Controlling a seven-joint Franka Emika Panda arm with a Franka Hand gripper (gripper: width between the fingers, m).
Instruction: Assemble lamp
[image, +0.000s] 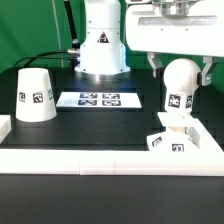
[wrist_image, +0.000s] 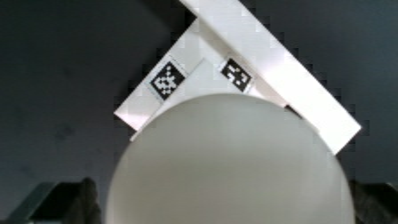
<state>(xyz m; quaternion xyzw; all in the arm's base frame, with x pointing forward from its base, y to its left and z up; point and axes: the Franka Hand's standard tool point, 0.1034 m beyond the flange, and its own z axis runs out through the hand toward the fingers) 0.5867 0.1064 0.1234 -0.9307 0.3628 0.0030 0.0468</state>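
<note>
My gripper (image: 181, 72) is open around the ball-shaped white bulb (image: 180, 88), which is upright at the exterior view's right. The bulb's short stem points down at the small blocky base (image: 168, 141), which stands right below it by the white wall. I cannot tell whether stem and base touch. The truncated-cone shade (image: 36, 95) stands alone at the exterior view's left. In the wrist view the bulb (wrist_image: 222, 155) fills most of the picture between my gripper's (wrist_image: 217, 208) dark fingers (wrist_image: 59, 202). The tagged base (wrist_image: 192, 78) shows beyond it.
The marker board (image: 98, 99) lies flat on the black table in the middle, in front of the robot's white body (image: 103, 40). A low white wall (image: 100, 157) runs along the front and both sides of the table; it also shows in the wrist view (wrist_image: 285, 60).
</note>
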